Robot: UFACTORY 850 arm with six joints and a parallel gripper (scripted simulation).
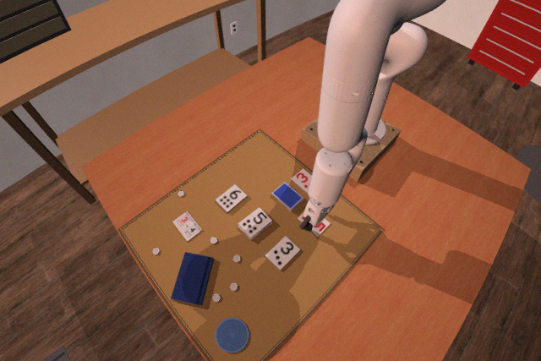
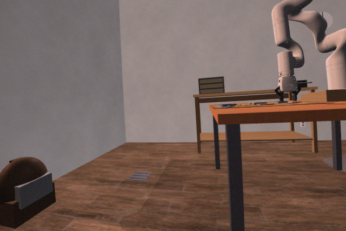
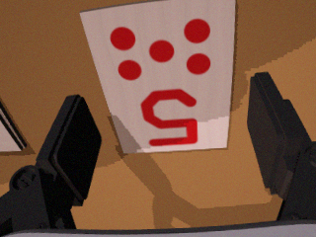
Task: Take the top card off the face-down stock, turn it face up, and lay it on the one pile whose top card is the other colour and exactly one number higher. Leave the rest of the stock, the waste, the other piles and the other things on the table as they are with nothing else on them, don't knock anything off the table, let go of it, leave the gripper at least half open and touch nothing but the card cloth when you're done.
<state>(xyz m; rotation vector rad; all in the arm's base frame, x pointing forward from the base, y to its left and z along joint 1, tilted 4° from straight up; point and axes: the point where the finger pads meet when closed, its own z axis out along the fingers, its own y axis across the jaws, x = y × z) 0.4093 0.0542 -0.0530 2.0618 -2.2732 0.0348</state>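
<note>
A face-up red 5 card (image 1: 319, 226) lies flat on the brown card cloth (image 1: 248, 243), near its right edge. It is in the upper middle of the wrist view (image 3: 161, 73). My gripper (image 1: 309, 222) is open and empty, low over this card, with a finger on either side (image 3: 173, 134); in the side view (image 2: 287, 97) the fingertips are close to the cloth. The blue face-down stock (image 1: 286, 195) is just to the left of the arm. The waste, a red 3 (image 1: 302, 179), is partly hidden behind the arm. The piles show a black 6 (image 1: 230, 198), a black 5 (image 1: 254, 222) and a black 3 (image 1: 282, 252).
A small rule card (image 1: 187, 226), a blue book (image 1: 192, 277), a blue disc (image 1: 232, 335) and several white tokens (image 1: 236, 258) lie on the left and front of the cloth. The arm's wooden base block (image 1: 349, 143) stands behind the cloth.
</note>
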